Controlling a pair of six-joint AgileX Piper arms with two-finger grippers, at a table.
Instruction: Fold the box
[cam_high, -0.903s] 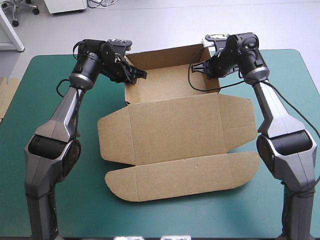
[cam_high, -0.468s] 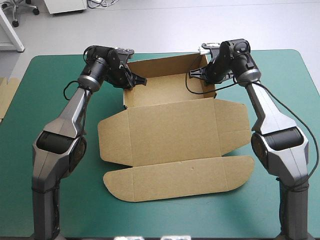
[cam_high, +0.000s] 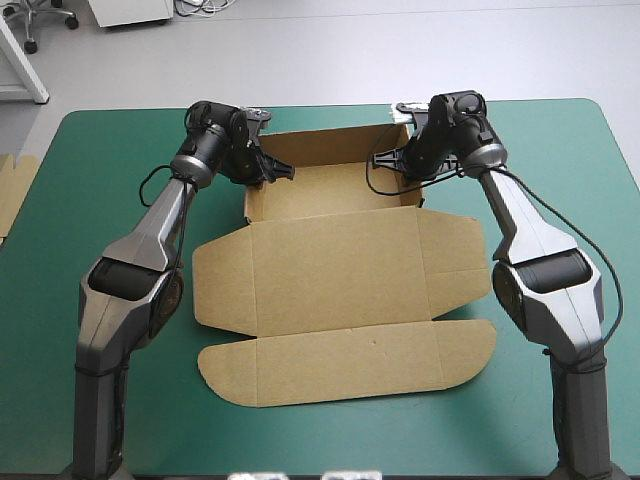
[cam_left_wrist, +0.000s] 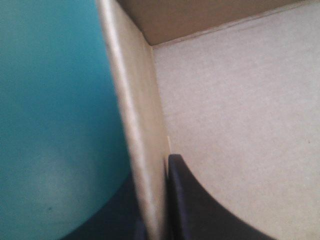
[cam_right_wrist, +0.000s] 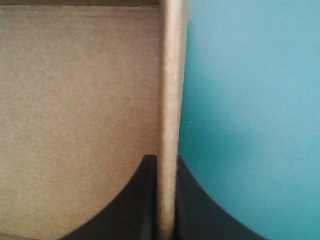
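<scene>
The brown box (cam_high: 330, 265) is an open tray at the far middle of the teal-green table, its lid and front flap lying flat toward the near edge. My left gripper (cam_high: 262, 170) is shut on the tray's left side wall (cam_left_wrist: 137, 130), one black finger (cam_left_wrist: 200, 205) inside the tray and the other outside. On the opposite side, my right gripper (cam_high: 400, 160) is shut on the right side wall (cam_right_wrist: 170, 115), its fingers (cam_right_wrist: 125, 205) pinching the wall's top edge. The tray floor (cam_right_wrist: 75, 100) shows inside.
More brown board (cam_high: 12, 190) pokes in at the table's left edge. Bare teal-green cover (cam_high: 90, 170) lies to the left and right of the box and along the near edge.
Both grippers have moved down at the tray's side walls. The whole box has slid slightly to the left and nearer.
</scene>
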